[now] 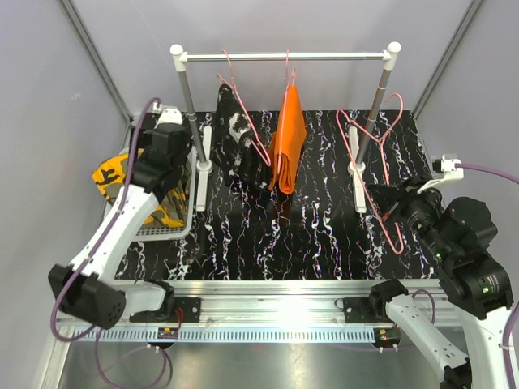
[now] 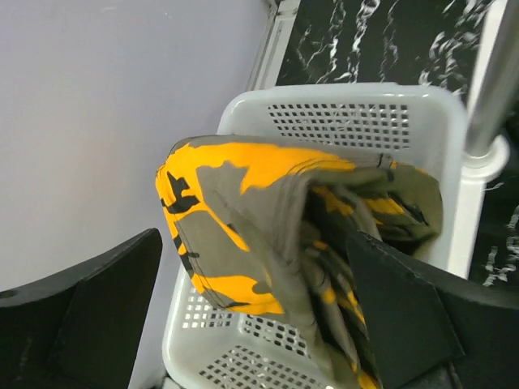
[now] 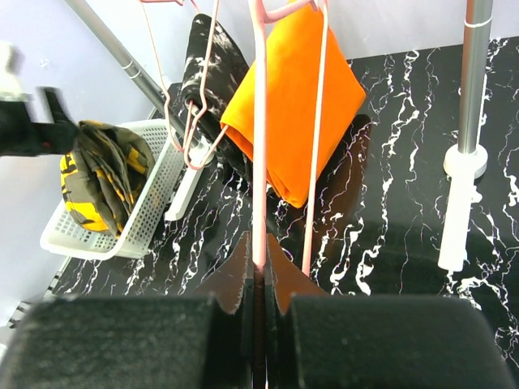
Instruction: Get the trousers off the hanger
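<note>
Left gripper [image 2: 251,275] first. From its own wrist camera the two black fingers [image 2: 97,308] stand wide apart at 8 and 4 o'clock and clamp nothing. Between and below them the camo trousers [image 2: 243,235] lie bunched in the white basket [image 2: 357,121]. They make a soft, thick fold of yellow-orange and olive cloth that laps over the rim toward 9 o'clock. The basket is stiff perforated plastic with rounded corners.

From the right wrist camera, the right gripper [image 3: 258,259] is closed on the thin pink wire of a hanger [image 3: 259,146], which carries no cloth that I can see. Beyond it, at 12 o'clock, the orange trousers [image 3: 296,105] hang folded over their own pink wire, plain and smooth. At 11 o'clock hang the black trousers [image 3: 215,73], splashed with white. The basket sits at 9.

From the top camera, the rail [image 1: 284,56] is a bare metal bar on two posts at 12 o'clock. Both hung pairs are beneath it, over the black marbled mat [image 1: 324,235]. The basket is at 9, and the right arm holds its hanger at 3, off the rail.

I judge that one pair of three is done. Next I would lift the left arm clear of the basket, park the bare hanger, then go for a hung pair. The wire is slim and springy and the cloth limp, so I expect to steady the hanger while the cloth slides off.
</note>
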Controlling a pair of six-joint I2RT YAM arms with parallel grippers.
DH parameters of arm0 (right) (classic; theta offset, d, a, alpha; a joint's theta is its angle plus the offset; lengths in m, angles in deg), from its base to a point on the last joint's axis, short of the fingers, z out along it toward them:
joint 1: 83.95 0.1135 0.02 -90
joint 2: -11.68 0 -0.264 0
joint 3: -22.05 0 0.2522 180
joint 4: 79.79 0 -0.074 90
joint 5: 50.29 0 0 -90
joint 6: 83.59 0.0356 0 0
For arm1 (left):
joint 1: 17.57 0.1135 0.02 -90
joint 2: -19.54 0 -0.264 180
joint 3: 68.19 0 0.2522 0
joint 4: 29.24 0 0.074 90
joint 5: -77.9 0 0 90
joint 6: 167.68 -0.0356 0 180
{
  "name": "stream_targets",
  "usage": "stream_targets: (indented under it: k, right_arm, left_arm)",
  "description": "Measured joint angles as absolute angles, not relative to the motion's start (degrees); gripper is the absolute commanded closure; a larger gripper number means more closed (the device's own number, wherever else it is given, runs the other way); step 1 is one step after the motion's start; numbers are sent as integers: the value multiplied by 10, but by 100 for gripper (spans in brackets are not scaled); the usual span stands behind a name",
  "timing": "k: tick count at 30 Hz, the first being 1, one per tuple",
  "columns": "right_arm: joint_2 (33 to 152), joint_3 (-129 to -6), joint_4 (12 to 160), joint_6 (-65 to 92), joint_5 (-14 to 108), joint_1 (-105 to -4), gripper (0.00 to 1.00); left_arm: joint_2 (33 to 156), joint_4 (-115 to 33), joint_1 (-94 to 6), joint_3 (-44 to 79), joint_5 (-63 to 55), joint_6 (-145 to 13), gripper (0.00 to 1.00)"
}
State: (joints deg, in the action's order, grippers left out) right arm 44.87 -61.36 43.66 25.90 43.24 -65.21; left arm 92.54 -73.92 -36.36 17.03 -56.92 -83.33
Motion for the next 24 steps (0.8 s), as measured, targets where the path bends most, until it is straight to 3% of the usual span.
stream_targets:
  k: [6, 10, 15, 20, 24]
  right_arm:
    - [462, -616, 438, 257, 433, -652, 100]
    - [469, -616, 439, 257, 434, -652, 100]
    - [479, -616, 455, 254, 437, -652, 100]
    - [483, -616, 467, 242, 431, -652, 100]
    - [481, -615, 477, 234, 428, -652, 100]
  left_arm:
    - [813, -752, -335, 170, -548, -733, 1]
    - [821, -785, -254, 189, -494, -655, 1]
    - [1005, -833, -166, 272, -380, -601, 1]
    - [1209, -859, -159, 320, -313, -585, 1]
    - [1303, -879, -159, 344, -306, -581, 1]
